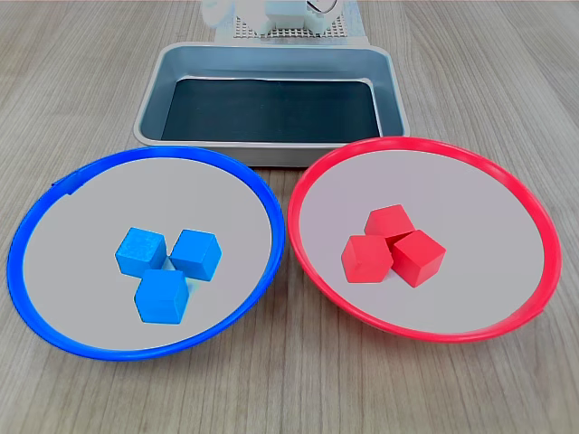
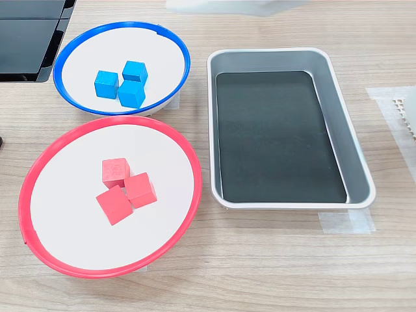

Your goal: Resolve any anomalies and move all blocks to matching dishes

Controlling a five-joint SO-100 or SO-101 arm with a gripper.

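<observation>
Three blue blocks (image 1: 162, 296) (image 2: 132, 94) lie clustered in the blue-rimmed dish (image 1: 81, 226) (image 2: 78, 62), on the first exterior view's left. Three red blocks (image 1: 389, 222) (image 2: 115, 172) sit touching one another in the red-rimmed dish (image 1: 488, 226) (image 2: 65, 221). Both dishes rest on the wooden table. My gripper shows in neither exterior view. Only a pale blurred streak (image 2: 227, 5), likely part of the arm, crosses the top edge of the second exterior view.
A rectangular grey metal tray (image 1: 271, 108) (image 2: 279, 130) with a dark bottom holds nothing and stands behind the dishes in the first exterior view. The arm's white base (image 1: 280, 14) sits behind it. A black panel (image 2: 29, 36) lies beside the blue-rimmed dish.
</observation>
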